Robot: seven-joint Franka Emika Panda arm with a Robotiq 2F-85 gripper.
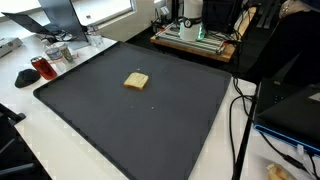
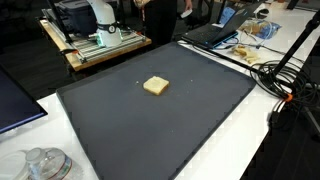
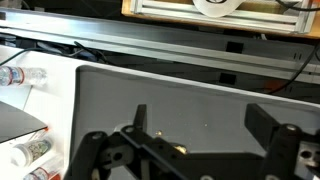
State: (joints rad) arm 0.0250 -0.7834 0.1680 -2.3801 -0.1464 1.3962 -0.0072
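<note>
A small tan square block (image 1: 136, 81), like a piece of bread, lies alone near the middle of the large black mat (image 1: 90, 120), and it shows in both exterior views (image 2: 155, 86). My gripper (image 3: 201, 124) appears only in the wrist view. It hangs above the mat (image 3: 180, 95), open wide, with nothing between its two dark fingers (image 3: 140, 117). The block is mostly hidden behind the gripper in the wrist view. In the exterior views only the white robot base (image 2: 97, 14) shows, at the back on a wooden platform.
A red cup (image 1: 43, 68), a black mouse (image 1: 25, 77) and glass jars (image 1: 58, 52) stand beside the mat. Cables (image 1: 240, 120) run along another side, near a laptop (image 2: 215, 35) and clutter. Plastic bottles (image 3: 20, 77) lie on the white table off the mat's edge.
</note>
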